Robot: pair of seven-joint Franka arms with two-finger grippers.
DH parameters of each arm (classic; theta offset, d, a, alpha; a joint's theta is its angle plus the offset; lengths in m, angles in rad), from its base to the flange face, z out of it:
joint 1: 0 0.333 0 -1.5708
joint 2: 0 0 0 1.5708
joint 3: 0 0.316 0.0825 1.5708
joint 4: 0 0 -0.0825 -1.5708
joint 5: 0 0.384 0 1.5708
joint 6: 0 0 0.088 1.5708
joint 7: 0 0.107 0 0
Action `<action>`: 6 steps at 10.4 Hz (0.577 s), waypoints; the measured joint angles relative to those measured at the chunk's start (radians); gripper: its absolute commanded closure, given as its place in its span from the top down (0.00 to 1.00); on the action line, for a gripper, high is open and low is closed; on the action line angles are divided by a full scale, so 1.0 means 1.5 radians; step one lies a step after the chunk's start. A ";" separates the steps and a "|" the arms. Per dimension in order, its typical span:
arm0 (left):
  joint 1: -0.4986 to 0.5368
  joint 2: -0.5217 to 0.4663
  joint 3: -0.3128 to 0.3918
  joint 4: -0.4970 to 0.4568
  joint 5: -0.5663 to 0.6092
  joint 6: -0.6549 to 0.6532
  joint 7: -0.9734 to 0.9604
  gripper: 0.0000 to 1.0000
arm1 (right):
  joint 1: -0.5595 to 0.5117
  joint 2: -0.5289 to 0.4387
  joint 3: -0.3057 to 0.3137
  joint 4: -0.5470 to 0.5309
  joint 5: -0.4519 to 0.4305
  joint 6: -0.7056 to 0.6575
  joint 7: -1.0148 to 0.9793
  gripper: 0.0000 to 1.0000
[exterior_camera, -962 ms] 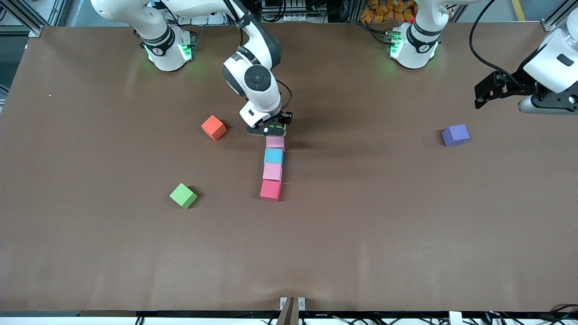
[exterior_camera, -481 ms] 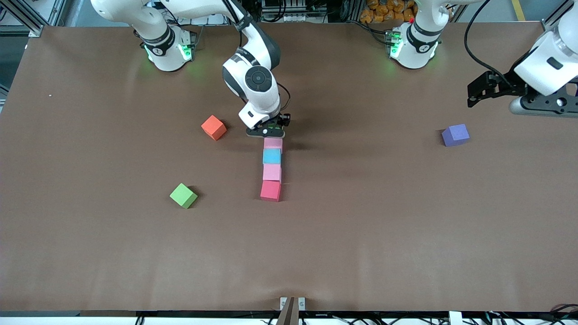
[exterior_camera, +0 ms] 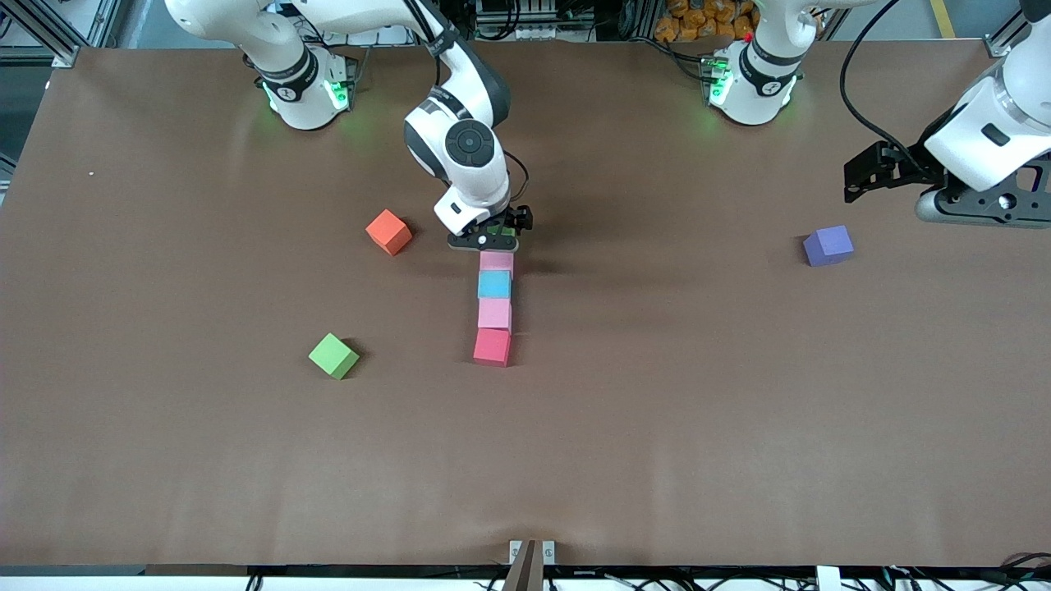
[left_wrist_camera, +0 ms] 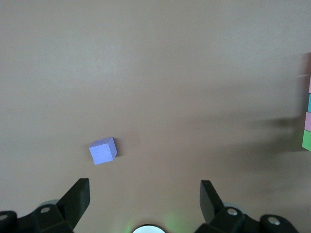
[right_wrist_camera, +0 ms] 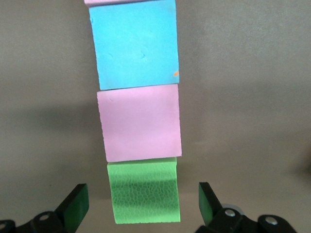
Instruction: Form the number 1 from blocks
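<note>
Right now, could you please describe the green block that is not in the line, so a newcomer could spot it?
Start at the line of blocks mid-table. Toward the right arm's end, slightly nearer the front camera than the line's crimson block, sits a lone green block, turned cornerwise, touching nothing.

My two arms are glossy white rounded shells with black joint bands, a dark round cap [exterior_camera: 468,142] on one wrist, green lights glowing at both bases [exterior_camera: 305,92], black cables trailing, and matte black fingers [left_wrist_camera: 77,198].

Even overhead light, soft shadows beside each block, left wrist view hazy, right wrist view crisp
</note>
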State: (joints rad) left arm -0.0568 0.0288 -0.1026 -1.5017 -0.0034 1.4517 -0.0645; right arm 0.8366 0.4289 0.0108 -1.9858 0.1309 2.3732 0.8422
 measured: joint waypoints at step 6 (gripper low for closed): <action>0.002 0.000 0.002 0.006 0.000 0.000 0.000 1.00 | -0.185 -0.162 0.013 0.037 -0.052 -0.122 -0.004 1.00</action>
State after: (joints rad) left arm -0.0537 0.0287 -0.0995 -1.4931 -0.0034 1.4514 -0.0644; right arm 0.5584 0.1860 0.0295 -1.9308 0.0535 2.1903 0.8369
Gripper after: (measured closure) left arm 0.000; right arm 0.000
